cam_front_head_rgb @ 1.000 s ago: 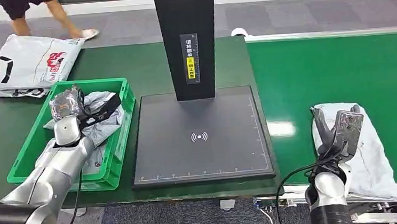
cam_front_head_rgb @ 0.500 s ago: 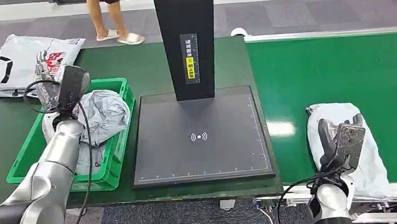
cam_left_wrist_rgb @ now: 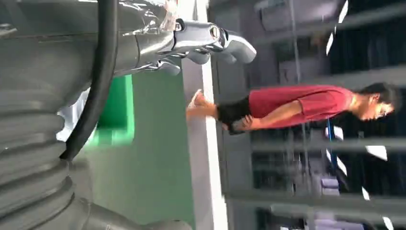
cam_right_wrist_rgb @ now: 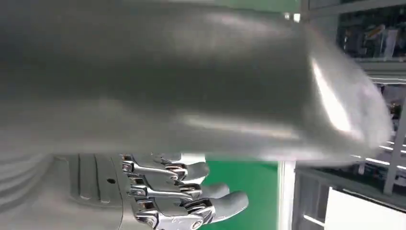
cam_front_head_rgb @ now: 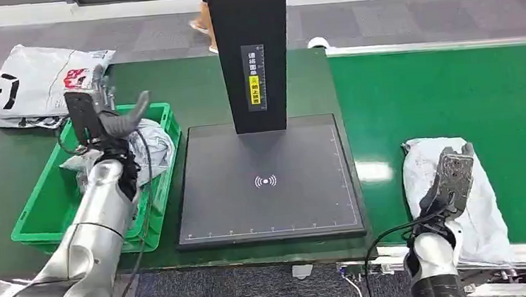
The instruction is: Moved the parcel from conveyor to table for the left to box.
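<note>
I see my right hand (cam_front_head_rgb: pixel 452 176) low at about 4 o'clock in the head view. It is up above a white parcel (cam_front_head_rgb: pixel 456 201) that lies on the green conveyor belt (cam_front_head_rgb: pixel 454 91). The parcel is a soft, crinkled bag near the close edge of the belt. I cannot tell if my hand touches it. In the right wrist view my fingers (cam_right_wrist_rgb: pixel 191 191) are a bit bent and side by side, with small gaps, and nothing is in them.

My left hand (cam_front_head_rgb: pixel 105 115) is at about 10 o'clock, lifted above the green crate (cam_front_head_rgb: pixel 39 223). Its thumb sticks out to one side and it holds nothing. In the left wrist view the fingertips (cam_left_wrist_rgb: pixel 230 40) poke out into the air, away from anything.

The crate sits on the dark green table (cam_front_head_rgb: pixel 192 90). Grey and white bags (cam_front_head_rgb: pixel 154 146) are piled inside it. At 12 o'clock stands a black post (cam_front_head_rgb: pixel 249 50) with a yellow label, on a flat black scan pad (cam_front_head_rgb: pixel 266 184) in the middle. A big white bag with red and black print (cam_front_head_rgb: pixel 28 85) lies at about 10 o'clock, past the crate, at the table's far corner.

A person in a red shirt (cam_left_wrist_rgb: pixel 297 103) walks on the floor behind the table.
</note>
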`<state>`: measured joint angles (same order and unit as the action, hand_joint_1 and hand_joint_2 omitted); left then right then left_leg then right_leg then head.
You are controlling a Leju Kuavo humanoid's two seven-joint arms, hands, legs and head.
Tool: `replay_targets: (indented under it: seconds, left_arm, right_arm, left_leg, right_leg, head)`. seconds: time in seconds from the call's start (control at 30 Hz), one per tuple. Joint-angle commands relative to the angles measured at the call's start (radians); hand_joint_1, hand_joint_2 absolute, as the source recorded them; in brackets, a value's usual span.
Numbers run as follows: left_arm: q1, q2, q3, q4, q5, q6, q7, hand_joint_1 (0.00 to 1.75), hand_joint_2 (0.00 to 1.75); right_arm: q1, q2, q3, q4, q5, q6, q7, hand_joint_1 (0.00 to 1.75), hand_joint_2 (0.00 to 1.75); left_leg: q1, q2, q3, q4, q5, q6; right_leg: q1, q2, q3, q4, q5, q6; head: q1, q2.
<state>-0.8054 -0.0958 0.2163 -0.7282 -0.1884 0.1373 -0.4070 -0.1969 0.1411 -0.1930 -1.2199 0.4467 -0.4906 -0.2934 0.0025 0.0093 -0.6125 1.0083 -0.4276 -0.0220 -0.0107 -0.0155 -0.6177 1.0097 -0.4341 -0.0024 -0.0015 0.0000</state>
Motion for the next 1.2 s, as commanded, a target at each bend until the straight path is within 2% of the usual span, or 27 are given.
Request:
replay_targets:
  seconds: [0.03,0.13,0.17,0.2,0.23,0.27,0.3,0.37,0.4,0.57,0.63,0.67,0.77,0.9,0.93,1.0,1.07,1.17,1.2]
  left_arm:
    - [0.014,-0.125,-0.255,0.074,0.066,-0.122,-0.012,0.0,1.75]
    - [-0.016,-0.191,-0.36,0.162,0.104,-0.105,-0.018,0.0,1.75]
    - [-0.037,-0.213,-0.391,0.198,0.118,-0.097,-0.015,0.0,1.75]
    - [-0.04,-0.222,-0.394,0.2,0.121,-0.088,-0.013,0.0,1.75]
    - [-0.062,-0.233,-0.421,0.229,0.128,-0.093,-0.011,0.0,1.75]
    - [-0.078,-0.248,-0.44,0.247,0.134,-0.099,-0.001,0.0,1.75]
    - [-0.086,-0.253,-0.451,0.25,0.139,-0.091,0.009,0.0,1.75]
    - [-0.097,-0.253,-0.561,0.258,0.232,-0.088,0.033,0.0,1.75]
    - [-0.097,-0.253,-0.561,0.258,0.232,-0.088,0.033,0.0,1.75]
    - [-0.098,-0.253,-0.59,0.257,0.259,-0.077,0.035,0.0,1.75]
    - [-0.108,-0.253,-0.598,0.283,0.265,-0.081,0.033,0.0,1.75]
    - [-0.116,-0.253,-0.605,0.295,0.276,-0.082,0.031,0.0,1.75]
    - [-0.122,-0.252,-0.599,0.312,0.272,-0.073,0.023,0.0,1.75]
    - [-0.107,-0.247,-0.58,0.298,0.26,-0.08,0.013,0.0,1.75]
    - [-0.103,-0.248,-0.576,0.291,0.25,-0.085,0.012,0.0,1.75]
    - [-0.102,-0.249,-0.574,0.29,0.247,-0.086,0.012,0.0,1.75]
    - [-0.1,-0.252,-0.567,0.29,0.226,-0.102,0.014,0.0,1.75]
    - [-0.091,-0.25,-0.564,0.284,0.201,-0.11,0.006,0.0,1.75]
    - [-0.088,-0.248,-0.564,0.283,0.197,-0.109,0.004,0.0,1.75]
  right_arm:
    - [-0.153,-0.126,0.021,0.342,0.067,-0.066,0.018,0.0,1.75]
    - [-0.294,-0.177,0.041,0.595,0.14,-0.139,0.032,0.0,1.75]
    - [-0.352,-0.189,0.056,0.687,0.188,-0.179,0.07,0.0,1.75]
    - [-0.362,-0.19,0.057,0.693,0.19,-0.177,0.072,0.0,1.75]
    - [-0.387,-0.195,0.055,0.73,0.251,-0.208,0.116,0.0,1.75]
    - [-0.397,-0.196,0.044,0.74,0.335,-0.208,0.19,0.0,1.75]
    - [-0.402,-0.192,0.041,0.742,0.344,-0.208,0.196,0.0,1.75]
    - [-0.407,-0.198,0.025,0.783,0.505,-0.208,0.316,0.0,1.75]
    - [-0.407,-0.198,0.025,0.783,0.505,-0.208,0.316,0.0,1.75]
    - [-0.403,-0.197,0.014,0.781,0.514,-0.208,0.313,0.0,1.75]
    - [-0.418,-0.195,0.026,0.83,0.546,-0.2,0.347,0.0,1.75]
    - [-0.429,-0.192,0.051,0.861,0.6,-0.185,0.407,0.0,1.75]
    - [-0.422,-0.173,0.065,0.877,0.656,-0.131,0.482,0.0,1.75]
    - [-0.409,-0.163,0.061,0.9,0.679,0.003,0.52,0.0,1.75]
    - [-0.402,-0.164,0.069,0.912,0.698,0.087,0.55,0.0,1.75]
    - [-0.391,-0.162,0.068,0.907,0.7,0.081,0.548,0.0,1.75]
    - [-0.369,-0.167,0.07,0.933,0.7,0.307,0.566,0.0,1.75]
    - [-0.305,-0.168,0.074,0.951,0.701,0.454,0.563,0.0,1.75]
    - [-0.292,-0.166,0.074,0.953,0.701,0.452,0.559,0.0,1.75]
  left_leg:
    - [0.001,-0.004,0.005,-0.003,0.0,0.001]
    - [-0.002,-0.003,0.002,-0.001,0.0,0.001]
    - [-0.002,-0.006,0.002,-0.001,0.0,0.002]
    - [-0.002,-0.006,0.001,0.001,0.0,0.003]
    - [-0.002,-0.006,0.002,0.0,0.0,0.003]
    - [-0.002,-0.005,0.001,0.001,0.0,0.003]
    - [-0.003,-0.006,-0.002,0.003,0.0,0.004]
    - [-0.001,-0.007,-0.001,0.003,0.001,0.005]
    - [-0.002,-0.004,-0.001,0.003,0.0,0.004]
    - [-0.003,-0.004,-0.001,0.002,0.0,0.004]
    - [-0.003,-0.003,-0.001,0.002,0.0,0.004]
    - [-0.003,-0.002,0.0,0.002,-0.001,0.004]
    - [-0.002,-0.001,0.003,0.0,-0.001,0.004]
    - [-0.002,0.0,0.001,0.001,-0.001,0.004]
    - [-0.001,0.0,0.003,0.0,-0.001,0.004]
    - [-0.002,-0.001,0.0,0.001,0.0,0.004]
    - [-0.002,-0.001,0.003,0.0,-0.001,0.004]
    - [-0.001,-0.003,0.004,-0.001,-0.001,0.004]
    - [-0.002,-0.004,0.003,0.0,-0.001,0.004]
  right_leg:
    - [0.0,-0.002,0.007,-0.005,0.0,0.001]
    - [0.0,-0.003,0.003,-0.002,0.0,0.001]
    - [0.0,-0.005,0.005,-0.004,0.0,0.002]
    - [0.0,-0.005,0.003,-0.003,0.0,0.003]
    - [0.0,-0.004,0.005,-0.003,0.0,0.003]
    - [0.0,-0.003,0.004,-0.003,0.001,0.003]
    - [-0.002,-0.004,0.001,-0.001,0.001,0.004]
    - [-0.002,-0.005,0.003,-0.002,0.001,0.005]
    - [-0.003,-0.002,0.001,-0.001,0.002,0.005]
    - [-0.004,-0.002,0.001,-0.001,0.002,0.005]
    - [-0.004,-0.001,0.001,-0.001,0.002,0.005]
    - [-0.003,0.0,0.002,-0.001,0.002,0.005]
    - [-0.002,0.003,0.004,-0.004,0.003,0.005]
    - [-0.003,0.003,0.002,-0.002,0.002,0.005]
    - [-0.002,0.003,0.004,-0.004,0.003,0.005]
    - [-0.003,0.001,0.001,-0.001,0.002,0.005]
    - [-0.003,0.003,0.004,-0.003,0.002,0.005]
    - [-0.002,0.0,0.006,-0.005,0.001,0.005]
    - [-0.003,-0.002,0.005,-0.004,0.001,0.005]
  head:
    - [0.0,0.0]
    - [0.0,0.0]
    - [0.0,0.0]
    - [0.0,0.0]
    - [0.0,0.0]
    - [0.0,0.0]
    - [0.0,0.0]
    - [0.0,0.0]
    - [0.0,0.0]
    - [0.0,0.0]
    - [0.0,0.0]
    - [0.0,0.0]
    - [0.0,0.0]
    - [0.0,0.0]
    - [0.0,0.0]
    - [0.0,0.0]
    - [0.0,0.0]
    - [0.0,0.0]
    - [0.0,0.0]
